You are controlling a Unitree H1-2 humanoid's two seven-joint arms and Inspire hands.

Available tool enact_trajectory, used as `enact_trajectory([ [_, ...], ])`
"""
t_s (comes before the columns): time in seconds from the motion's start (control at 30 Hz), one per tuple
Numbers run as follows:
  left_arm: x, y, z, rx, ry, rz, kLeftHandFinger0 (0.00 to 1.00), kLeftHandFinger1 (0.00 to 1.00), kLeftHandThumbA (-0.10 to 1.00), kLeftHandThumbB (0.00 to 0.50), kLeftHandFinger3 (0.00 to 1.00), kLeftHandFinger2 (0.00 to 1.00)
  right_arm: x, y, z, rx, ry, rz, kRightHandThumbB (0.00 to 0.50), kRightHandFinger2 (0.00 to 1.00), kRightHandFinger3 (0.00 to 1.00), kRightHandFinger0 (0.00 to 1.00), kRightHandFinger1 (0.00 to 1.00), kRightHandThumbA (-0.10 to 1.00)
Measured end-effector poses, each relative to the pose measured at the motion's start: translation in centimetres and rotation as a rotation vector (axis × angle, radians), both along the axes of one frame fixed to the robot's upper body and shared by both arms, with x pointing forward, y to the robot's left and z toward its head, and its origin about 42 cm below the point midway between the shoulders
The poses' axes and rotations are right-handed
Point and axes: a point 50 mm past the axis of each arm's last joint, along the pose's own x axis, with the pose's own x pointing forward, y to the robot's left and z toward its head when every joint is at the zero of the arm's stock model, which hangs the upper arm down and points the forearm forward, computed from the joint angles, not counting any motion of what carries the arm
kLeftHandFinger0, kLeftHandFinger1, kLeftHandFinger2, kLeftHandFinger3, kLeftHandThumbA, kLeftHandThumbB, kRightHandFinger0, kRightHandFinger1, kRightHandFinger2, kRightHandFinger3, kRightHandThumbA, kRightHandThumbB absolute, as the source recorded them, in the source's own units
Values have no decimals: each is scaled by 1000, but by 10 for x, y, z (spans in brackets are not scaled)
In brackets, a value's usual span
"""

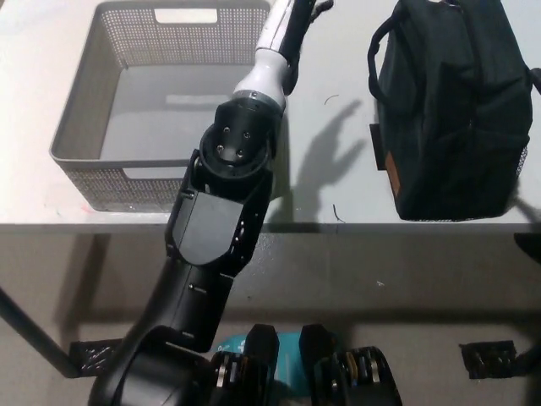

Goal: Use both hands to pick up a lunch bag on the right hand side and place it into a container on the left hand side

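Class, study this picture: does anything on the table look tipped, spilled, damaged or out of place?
Nothing stands out. The black lunch bag stands upright on the table, close to its front edge. The grey basket sits level and empty. The left arm reaches up between them; its hand is cut off at the top edge.
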Motion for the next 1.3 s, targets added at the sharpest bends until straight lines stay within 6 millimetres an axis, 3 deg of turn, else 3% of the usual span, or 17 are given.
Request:
enact_trajectory([
  [0.17, 8, -6, -13, 16, 59, -2, 1000, 1000, 1000, 393, 1000, 1000, 19, -1, 3, 10, 30, 2, 241, 1000, 1000, 1000, 1000, 1000],
  [0.23, 9, -10, -19, 30, 83, -7, 1000, 1000, 1000, 337, 1000, 1000, 28, -2, 3, 16, 46, 4, 250, 1000, 1000, 1000, 1000, 1000],
  [0.3, 11, -16, -26, 62, 100, -16, 1000, 1000, 1000, 374, 1000, 1000, 36, -2, 1, 22, 66, 5, 261, 1000, 1000, 1000, 1000, 1000],
  [0.4, 13, -26, -36, 124, 121, -34, 1000, 1000, 1000, 373, 1000, 1000, 44, -3, -1, 27, 87, 7, 273, 1000, 1000, 1000, 1000, 1000],
  [0.47, 11, -34, -45, 159, 135, -53, 1000, 1000, 1000, 324, 1000, 1000, 48, -3, -2, 29, 94, 8, 281, 1000, 1000, 1000, 1000, 1000],
  [0.57, 9, -44, -53, 193, 143, -77, 1000, 1000, 1000, 306, 1000, 1000, 53, -4, -6, 33, 109, 10, 299, 1000, 1000, 1000, 1000, 1000],
  [0.63, 8, -49, -57, 204, 148, -90, 1000, 1000, 1000, 316, 1000, 1000, 58, -5, -8, 37, 122, 11, 252, 1000, 1000, 1000, 1000, 1000],
  [0.83, 4, -62, -68, 222, 155, -118, 1000, 1000, 1000, 321, 1000, 1000, 73, -14, -20, 80, 188, 13, 210, 1000, 1000, 1000, 1000, 1000],
  [0.93, 3, -65, -72, 236, 152, -124, 1000, 1000, 1000, 314, 1000, 1000, 78, -21, -28, 135, 217, 22, 222, 1000, 1000, 1000, 1000, 1000],
  [1.07, -2, -66, -79, 246, 143, -139, 1000, 1000, 1000, 302, 1000, 1000, 79, -27, -34, 187, 230, 37, 200, 1000, 1000, 1000, 1000, 1000],
  [1.13, -7, -67, -88, 257, 149, -151, 1000, 1000, 1000, 293, 1000, 1000, 78, -31, -38, 225, 234, 49, 222, 1000, 1000, 1000, 1000, 1000],
  [1.27, -10, -70, -95, 262, 152, -165, 1000, 1000, 1000, 295, 1000, 1000, 80, -34, -43, 268, 247, 62, 204, 1000, 1000, 1000, 1000, 1000],
  [1.3, -10, -71, -95, 263, 151, -167, 1000, 1000, 1000, 291, 1000, 1000, 83, -34, -46, 282, 259, 66, 224, 1000, 1000, 1000, 1000, 1000],
])
